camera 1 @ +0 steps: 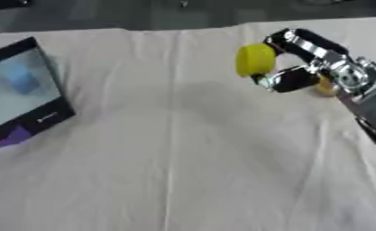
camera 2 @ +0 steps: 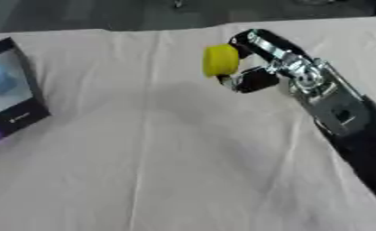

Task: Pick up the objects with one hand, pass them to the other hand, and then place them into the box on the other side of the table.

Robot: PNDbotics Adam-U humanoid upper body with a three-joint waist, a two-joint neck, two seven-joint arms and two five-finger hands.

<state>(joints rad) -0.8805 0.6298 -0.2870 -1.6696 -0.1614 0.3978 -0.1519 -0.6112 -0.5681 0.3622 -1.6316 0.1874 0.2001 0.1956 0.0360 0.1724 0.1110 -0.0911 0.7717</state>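
A round yellow object point(camera 1: 254, 59) is held up above the cream tablecloth, pinched between the fingers and thumb of my right hand point(camera 1: 301, 58). The right arm enters from the right edge and reaches toward the table's middle. Another small yellow-orange thing point(camera 1: 326, 86) peeks out behind the right wrist. The box point(camera 1: 33, 118), dark-rimmed with a pale interior, sits at the left edge of the table; a light blue object point(camera 1: 21, 79) lies inside it. My left hand does not show in either view.
The cream tablecloth point(camera 1: 183, 158) covers the whole table, with creases running front to back. The table's far edge lies near the top of the view, with a dark floor beyond it.
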